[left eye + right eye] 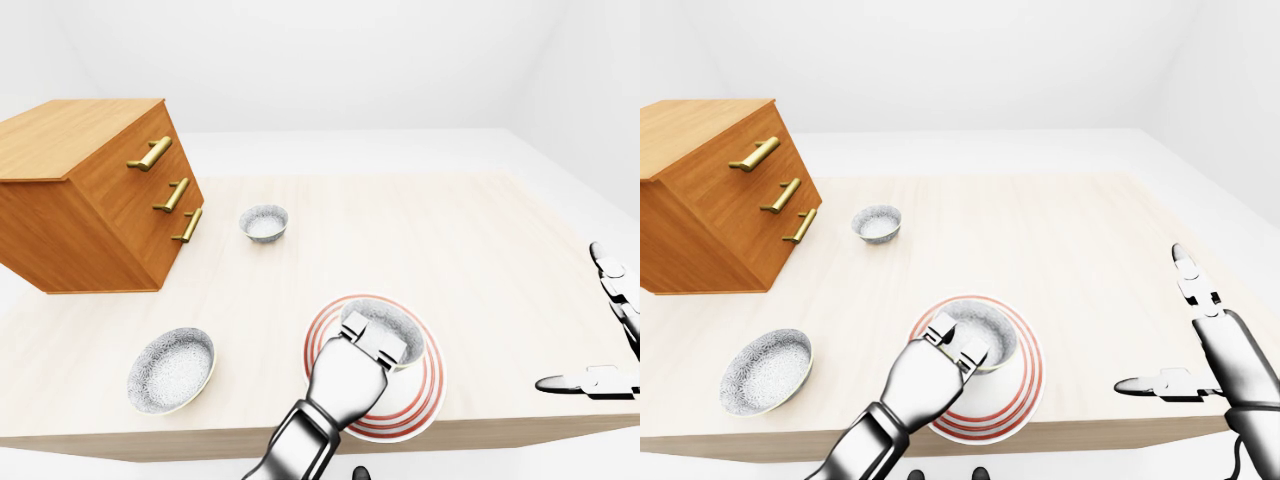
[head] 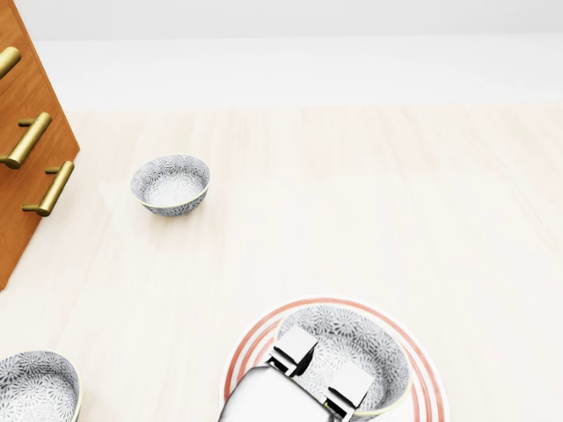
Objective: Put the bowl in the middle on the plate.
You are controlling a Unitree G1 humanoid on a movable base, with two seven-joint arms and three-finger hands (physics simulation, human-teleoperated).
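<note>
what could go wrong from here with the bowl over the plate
The left hand grips the bowl with fingers hooked over its rim; pulling away before opening could tip or drag it. The plate lies near the bottom edge of the table in the left-eye view, so a shove might slide it off.

The left arm (image 1: 862,447) rises from the bottom edge of the right-eye view, its forearm slanting up and to the right into the left hand (image 1: 923,376). That hand is palm-down, two fingers (image 1: 943,328) hooked over the near rim of the bowl (image 2: 369,345) and reaching inside it; the thumb is hidden beneath the palm. Well apart, at the view's right edge, the right hand (image 1: 1235,365) hangs over the edge of the tabletop (image 1: 1070,250), splayed and holding nothing, one finger (image 1: 1190,275) pointing up, another (image 1: 1155,384) pointing towards the left hand
</note>
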